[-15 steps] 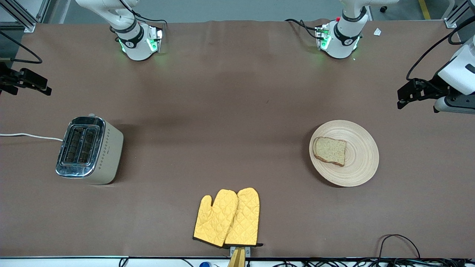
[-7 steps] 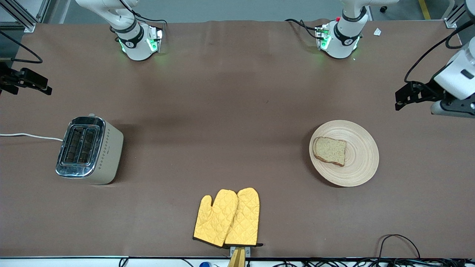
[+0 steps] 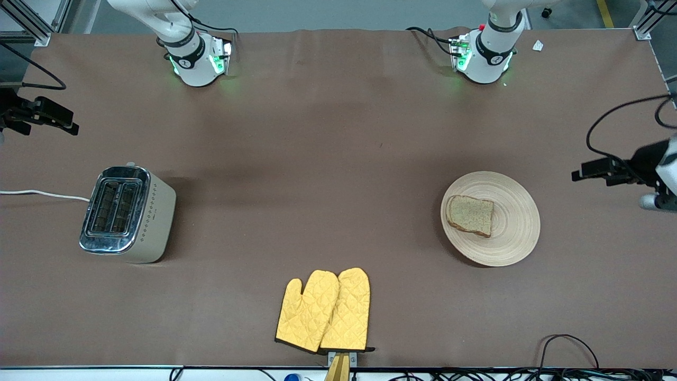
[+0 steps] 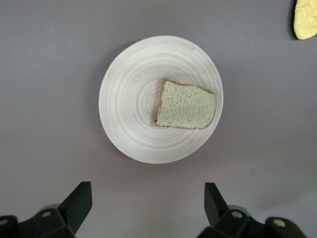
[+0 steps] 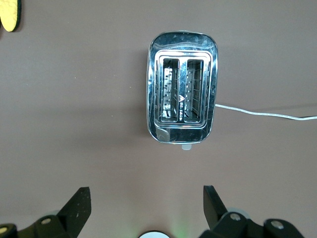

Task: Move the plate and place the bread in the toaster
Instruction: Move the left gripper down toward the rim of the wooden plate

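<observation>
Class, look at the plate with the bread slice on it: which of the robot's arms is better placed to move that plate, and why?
Probably the left. The left gripper, open, hangs at the table's end beside the plate holding the bread. The right gripper, open, is near the toaster.

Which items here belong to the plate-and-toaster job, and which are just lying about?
Part of the job:
- round tan wooden plate
- brown wholegrain bread slice, lying on it
- beige chrome-topped two-slot toaster

Lying about:
- pair of yellow quilted oven mitts
- white toaster cord
</observation>
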Robot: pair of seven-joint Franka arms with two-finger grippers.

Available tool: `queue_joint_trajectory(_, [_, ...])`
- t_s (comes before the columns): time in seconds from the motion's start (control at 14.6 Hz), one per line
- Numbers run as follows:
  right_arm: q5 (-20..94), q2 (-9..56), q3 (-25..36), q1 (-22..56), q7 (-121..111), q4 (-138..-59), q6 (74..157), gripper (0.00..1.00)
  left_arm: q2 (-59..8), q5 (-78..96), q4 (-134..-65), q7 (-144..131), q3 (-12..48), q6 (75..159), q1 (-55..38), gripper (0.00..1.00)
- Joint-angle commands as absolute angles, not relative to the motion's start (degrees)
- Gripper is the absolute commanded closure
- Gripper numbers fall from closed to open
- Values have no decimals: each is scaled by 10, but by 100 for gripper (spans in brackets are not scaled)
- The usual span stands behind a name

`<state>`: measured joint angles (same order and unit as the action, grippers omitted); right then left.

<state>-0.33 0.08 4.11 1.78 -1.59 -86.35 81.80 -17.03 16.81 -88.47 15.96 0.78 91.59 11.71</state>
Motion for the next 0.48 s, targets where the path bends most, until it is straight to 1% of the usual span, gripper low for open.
queue_joint_trajectory(0.0, [-2, -6, 40, 19, -6, -869, 816, 0, -264, 228, -863, 209, 11, 918, 153, 0])
queue_joint_trajectory(0.14, [-1, -6, 40, 19, -7, -869, 816, 0, -321, 261, -861, 276, 11, 942, 166, 0])
queue_joint_trajectory(0.41, [-2, -6, 40, 22, -7, -869, 816, 0, -412, 312, -860, 358, 11, 986, 180, 0])
